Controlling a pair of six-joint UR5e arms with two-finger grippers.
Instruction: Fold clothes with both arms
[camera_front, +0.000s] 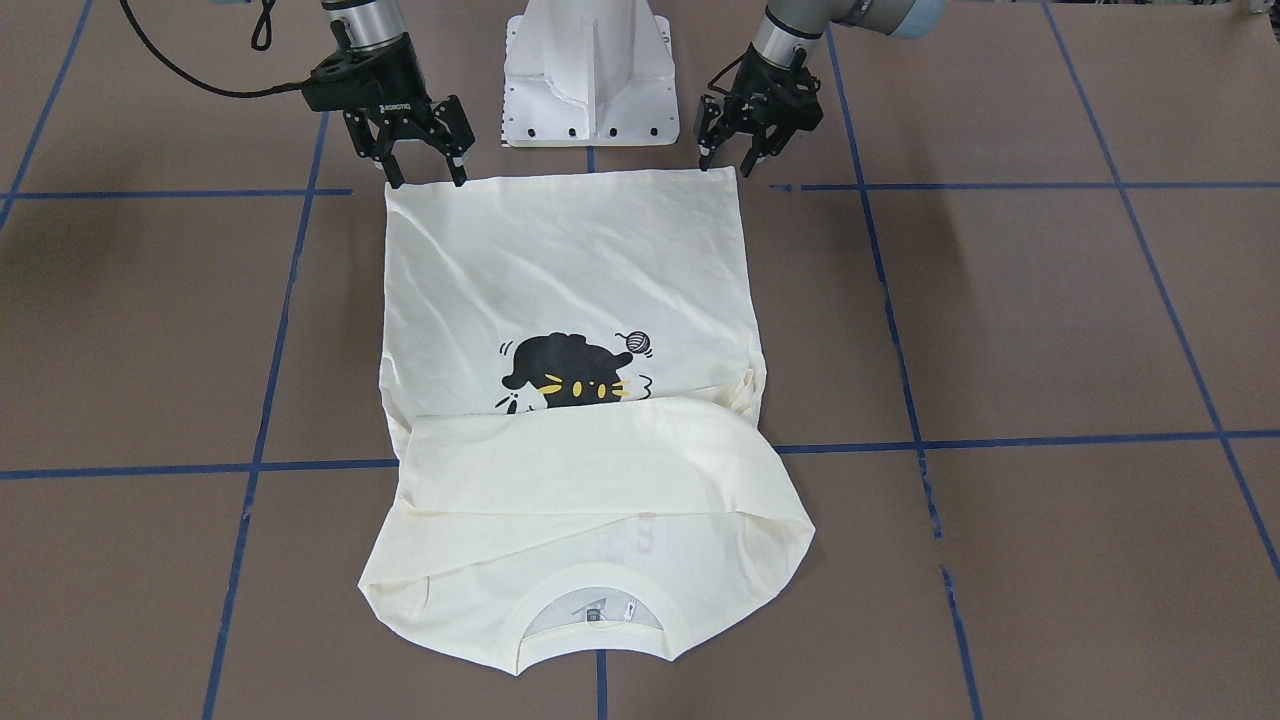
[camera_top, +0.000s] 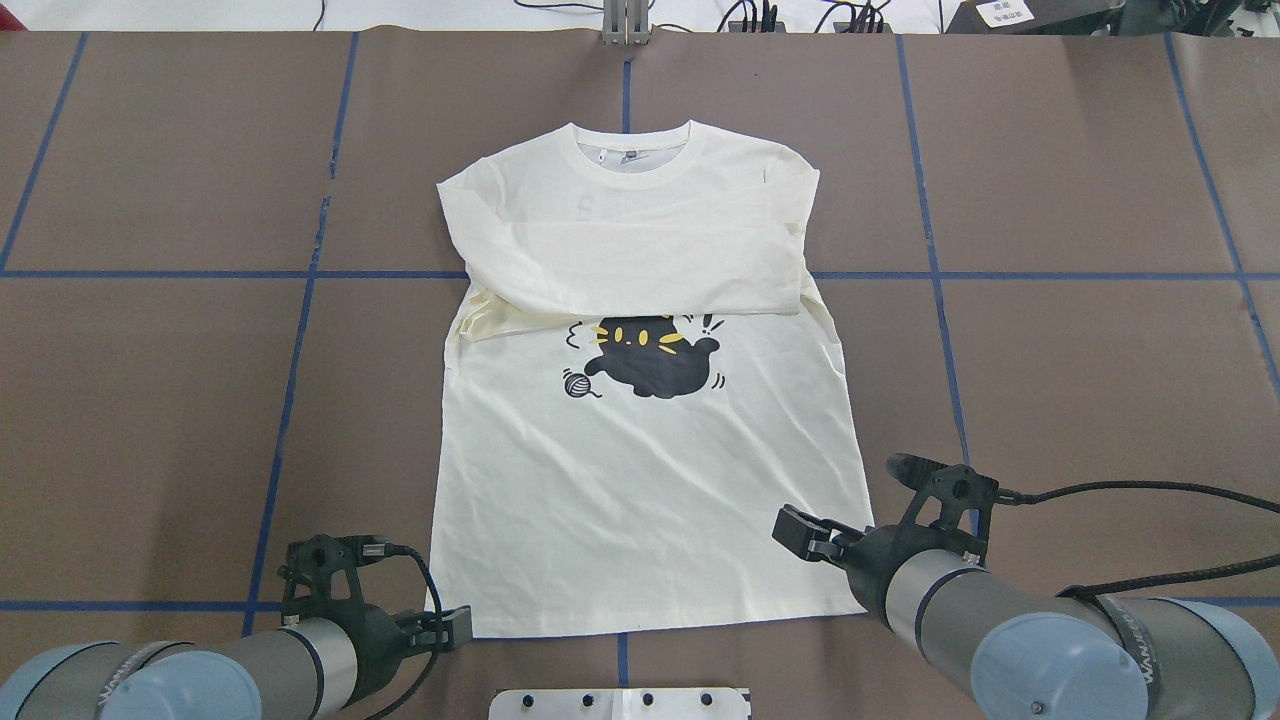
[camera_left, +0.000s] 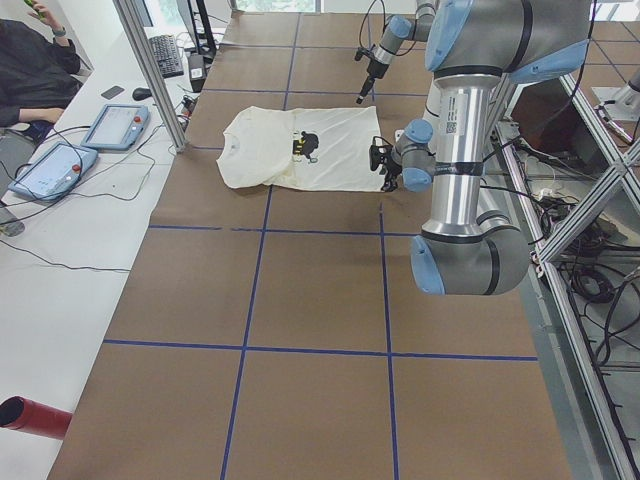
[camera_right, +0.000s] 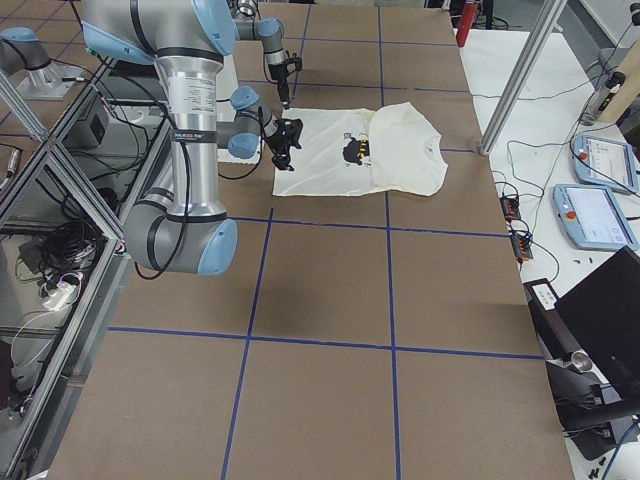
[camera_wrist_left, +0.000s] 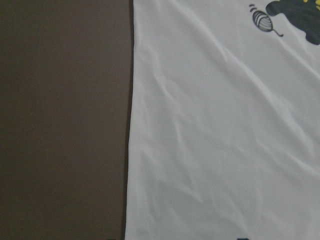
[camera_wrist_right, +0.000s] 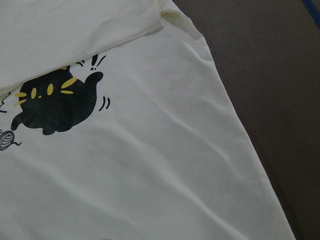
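The cream T-shirt (camera_front: 570, 300) lies flat and face up on the brown table, with its hem toward the robot and its collar (camera_front: 595, 610) far from it. Both sleeves are folded across the chest and cover the top of the black cat print (camera_top: 650, 355). My left gripper (camera_front: 725, 160) is open just over the hem's corner on its side; it also shows in the overhead view (camera_top: 455, 625). My right gripper (camera_front: 428, 178) is open over the other hem corner, and also shows in the overhead view (camera_top: 800, 535). Both wrist views show shirt cloth (camera_wrist_left: 225, 140) (camera_wrist_right: 150, 165), part of the cat print and bare table.
The white pedestal base (camera_front: 590, 70) stands just behind the hem, between the arms. Blue tape lines (camera_front: 1000, 440) cross the brown table cover. Tablets (camera_left: 115, 125) and a seated person (camera_left: 30, 70) are beyond the table's far edge in the left side view.
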